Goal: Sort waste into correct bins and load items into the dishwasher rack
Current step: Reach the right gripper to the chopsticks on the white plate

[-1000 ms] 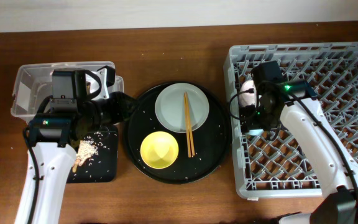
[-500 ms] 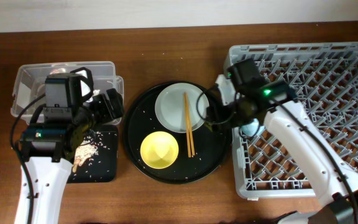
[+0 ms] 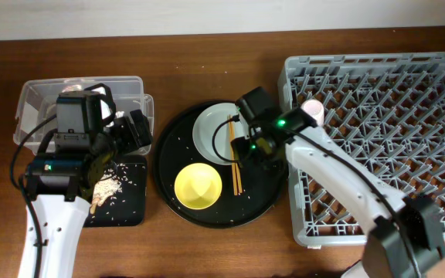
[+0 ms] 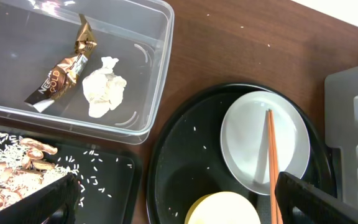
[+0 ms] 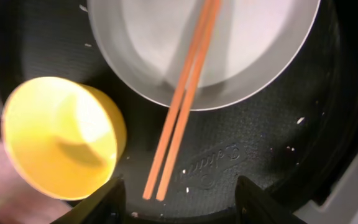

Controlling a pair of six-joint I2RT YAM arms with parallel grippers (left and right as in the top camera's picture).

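Note:
In the left wrist view the clear bin (image 4: pixel 157 74) holds the gold-foil wrapper (image 4: pixel 64 71) and the paper ball (image 4: pixel 104 94). Food scraps (image 4: pixel 11 171) lie in the shallow black bin (image 4: pixel 114 186). My left gripper (image 4: pixel 179 205) hangs open and empty above the bins' right edge. My right gripper (image 5: pixel 179 205) is open over the round tray, with the near ends of the chopsticks (image 5: pixel 182 106) between its fingers, untouched. The chopsticks lean on the grey plate (image 5: pixel 241 50), beside the yellow bowl (image 5: pixel 61 137). A pink cup (image 3: pixel 313 110) sits in the dishwasher rack (image 3: pixel 408 93).
The large round black tray (image 3: pixel 265 193) lies between the bins and the rack, sprinkled with rice grains. Its raised rim runs close to the rack's left wall. My right arm (image 3: pixel 338 174) crosses the rack's left part.
My right arm has swung left from the rack to above the chopsticks, its jaws narrowing. My left gripper has opened over the clear bin and drawn back a little.

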